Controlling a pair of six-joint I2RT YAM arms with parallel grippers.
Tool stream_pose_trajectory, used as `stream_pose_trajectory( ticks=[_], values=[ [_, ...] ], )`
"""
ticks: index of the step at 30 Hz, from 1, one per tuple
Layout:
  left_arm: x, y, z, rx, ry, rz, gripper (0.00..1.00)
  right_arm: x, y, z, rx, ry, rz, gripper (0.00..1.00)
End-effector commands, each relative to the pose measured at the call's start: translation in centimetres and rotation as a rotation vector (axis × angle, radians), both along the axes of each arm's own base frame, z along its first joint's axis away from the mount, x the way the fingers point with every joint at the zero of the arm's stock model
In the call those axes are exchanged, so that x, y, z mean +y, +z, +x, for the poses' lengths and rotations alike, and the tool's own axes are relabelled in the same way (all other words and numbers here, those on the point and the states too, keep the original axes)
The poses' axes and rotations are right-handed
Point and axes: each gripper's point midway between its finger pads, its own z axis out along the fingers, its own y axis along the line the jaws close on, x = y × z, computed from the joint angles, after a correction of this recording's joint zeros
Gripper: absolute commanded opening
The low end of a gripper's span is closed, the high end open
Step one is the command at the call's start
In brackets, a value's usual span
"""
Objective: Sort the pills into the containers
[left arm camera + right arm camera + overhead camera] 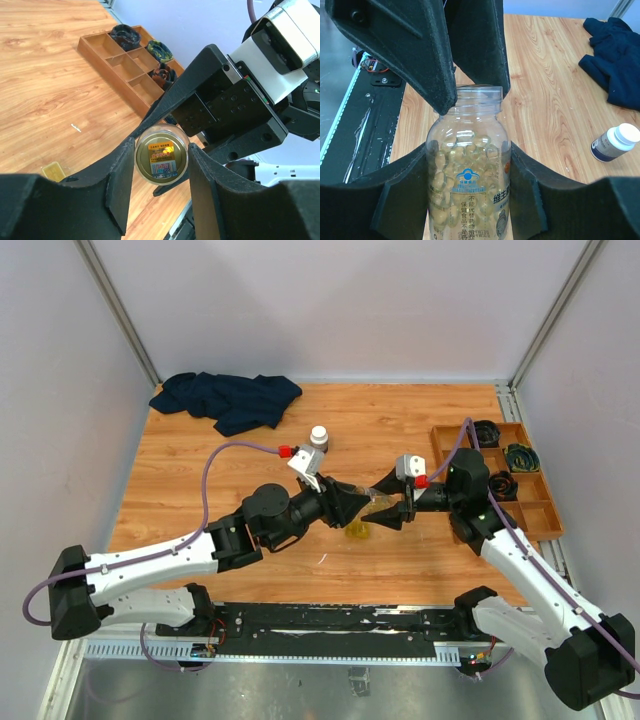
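The right gripper (470, 162) was clamped on the body of the clear vial (468, 210), one finger pressed to each side of it. The vial was held up off the table (200, 470), between the two arms. Its threaded mouth carried a clear cap, and it was packed nearly to the neck with yellowish pills (455, 165).

The left gripper (161, 150) met it from the other end, with a finger close on each side of the vial's mouth. From its wrist view the vial showed end-on as a circle between those fingers. I could not tell whether they were squeezing the rim or only bracketing it.

Just below the two grippers the small yellow case (357, 530) lay flat on the table, touched by neither arm. The views were too coarse to show whether it was open or held any pills. No loose pills showed on the wood around it.

Farther out, the white-capped bottle (318, 437) stood upright behind the arms. The wooden tray (540, 515) sat along the right edge with dark coiled items in some of its compartments. A dark cloth (228, 400) lay crumpled at the far left.

By my reading, the task was at an early stage. The vial was capped and in hand, and the pills appeared to be all still inside it. Moving any of them to the yellow case was not yet done as far as the views showed.
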Motion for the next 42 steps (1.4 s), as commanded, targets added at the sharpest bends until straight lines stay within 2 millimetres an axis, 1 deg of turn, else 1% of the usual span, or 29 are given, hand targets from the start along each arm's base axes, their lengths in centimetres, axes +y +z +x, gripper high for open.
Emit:
stream_pose_trajectory(
  ticks=[1, 6, 8, 11, 13, 18, 21, 27, 28, 31, 34, 37, 40, 42],
  values=[
    [-0.8, 1.0, -0.8, -0.02, -0.048, 0.002, 0.43, -0.1, 1.5, 0.3, -0.067, -0.004, 0.022, 0.0],
    [-0.5, 0.9, -1.6, -0.112, -0.103, 0.006, 0.29, -0.1, 1.7, 0.0, -0.071, 0.006, 0.027, 0.01],
    [-0.4, 0.9, -2.2, -0.182, -0.147, 0.004, 0.27, -0.1, 1.8, -0.1, -0.073, 0.014, 0.031, 0.01],
    [-0.5, 0.6, -3.2, -0.281, -0.286, 0.013, 0.24, -0.1, 1.9, -0.3, -0.075, 0.021, 0.036, 0.01],
    [-0.7, 0.3, -4.2, -0.356, -0.425, 0.01, 0.21, -0.1, 1.9, -0.3, -0.075, 0.024, 0.037, 0.01],
    [-0.9, -0.8, -5.9, -0.541, -0.668, 0.053, 0.17, -0.1, 1.8, -0.3, -0.075, 0.023, 0.037, 0.01],
    [-1.0, -1.4, -4.9, -0.565, -0.698, 0.108, 0.14, -0.1, 1.9, -0.3, -0.077, 0.022, 0.037, 0.01],
    [-0.5, -0.9, -3.2, -0.592, -0.698, 0.119, 0.15, -0.1, 1.9, -0.3, -0.077, 0.023, 0.038, 0.0],
    [-0.6, -0.8, -3.0, -0.592, -0.697, 0.119, 0.17, -0.1, 1.8, -0.3, -0.077, 0.023, 0.037, 0.01],
    [-0.6, -0.5, -2.7, -0.58, -0.682, 0.115, 0.31, -0.1, 1.8, -0.3, -0.076, 0.022, 0.036, 0.01],
    [-0.5, 0.4, -2.3, -0.555, -0.634, 0.086, 0.58, -0.1, 1.7, -0.2, -0.075, 0.021, 0.035, 0.0],
    [0.2, 2.1, -1.7, -0.533, -0.547, 0.031, 0.79, -0.1, 1.7, -0.2, -0.078, 0.021, 0.034, 0.01],
    [1.1, 4.0, -1.1, -0.49, -0.449, -0.031, 0.92, -0.1, 1.7, -0.2, -0.079, 0.019, 0.033, 0.01],
    [1.6, 4.8, -1.0, -0.457, -0.421, -0.06, 0.94, -0.1, 1.8, -0.1, -0.081, 0.018, 0.033, 0.0]
  ],
)
